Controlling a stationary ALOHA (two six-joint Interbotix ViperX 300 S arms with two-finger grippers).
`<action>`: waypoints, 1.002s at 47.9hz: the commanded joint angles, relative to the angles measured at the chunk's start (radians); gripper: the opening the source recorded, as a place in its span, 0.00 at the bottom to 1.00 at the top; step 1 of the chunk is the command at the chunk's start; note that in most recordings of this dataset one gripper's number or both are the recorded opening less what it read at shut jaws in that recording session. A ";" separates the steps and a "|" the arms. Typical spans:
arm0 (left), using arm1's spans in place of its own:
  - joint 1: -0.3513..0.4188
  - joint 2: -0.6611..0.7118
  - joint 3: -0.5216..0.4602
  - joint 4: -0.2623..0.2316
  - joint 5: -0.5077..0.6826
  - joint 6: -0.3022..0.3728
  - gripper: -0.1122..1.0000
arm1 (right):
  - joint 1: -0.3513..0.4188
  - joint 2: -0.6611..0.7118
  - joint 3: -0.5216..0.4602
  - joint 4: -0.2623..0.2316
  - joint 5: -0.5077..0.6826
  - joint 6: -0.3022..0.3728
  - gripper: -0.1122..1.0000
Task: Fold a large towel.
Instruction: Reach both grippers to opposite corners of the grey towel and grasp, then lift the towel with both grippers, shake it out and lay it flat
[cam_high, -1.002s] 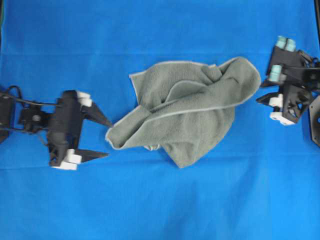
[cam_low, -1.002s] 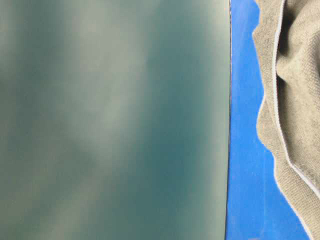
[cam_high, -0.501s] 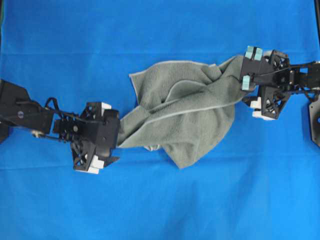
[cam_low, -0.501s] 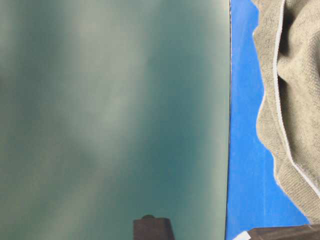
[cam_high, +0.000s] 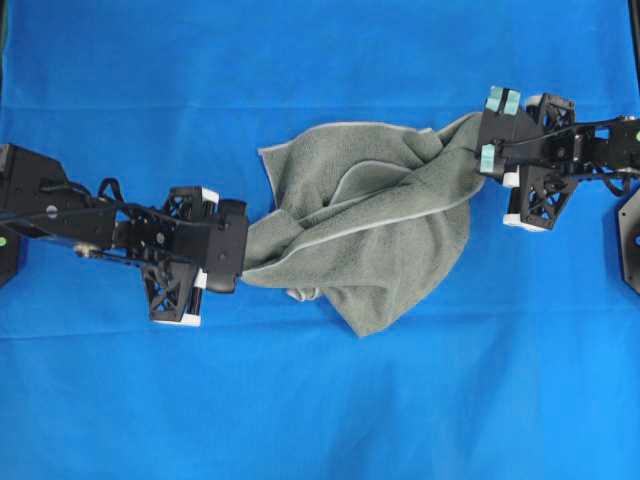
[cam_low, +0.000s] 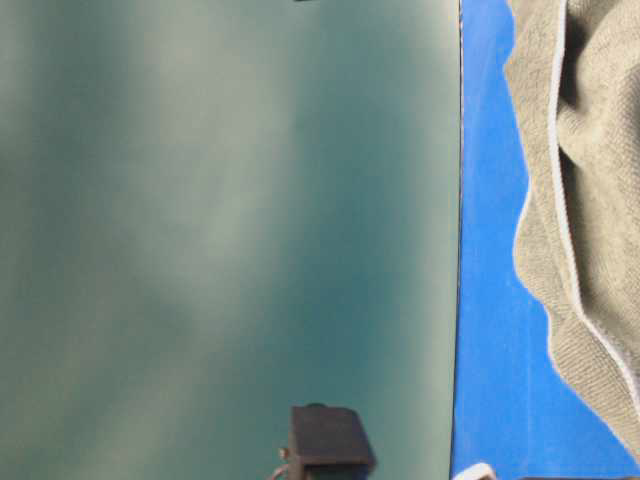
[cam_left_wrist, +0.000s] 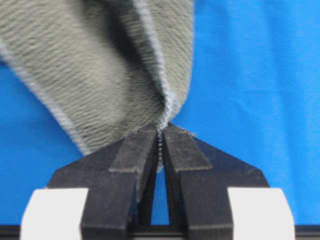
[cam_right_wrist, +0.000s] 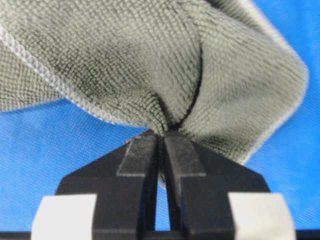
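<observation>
Left gripper: clamped on towel hem.
Right gripper: pinching opposite bunched edge.
Advice: draw apart evenly, flattening.

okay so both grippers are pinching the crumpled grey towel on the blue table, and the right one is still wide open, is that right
Not quite. The right gripper is shut on the towel, as the right wrist view shows: its jaws are pressed together with cloth bunched between them. The left gripper pinches the hem the same way, and the towel does lie crumpled on the blue table.

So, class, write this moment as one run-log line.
towel: crumpled, unfolded, on blue table cover | left gripper: shut on towel's hemmed edge | right gripper: shut on towel's opposite end | stage: both ends pinched
</observation>
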 joint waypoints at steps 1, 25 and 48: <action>0.020 -0.077 -0.026 0.002 0.026 0.002 0.11 | -0.003 -0.089 -0.026 0.009 0.040 0.003 0.12; 0.114 -0.534 -0.143 0.002 0.138 0.000 0.11 | 0.104 -0.680 -0.179 0.149 0.293 -0.002 0.12; 0.295 -0.652 -0.440 0.012 0.268 0.028 0.11 | 0.192 -0.753 -0.420 0.054 0.184 -0.038 0.12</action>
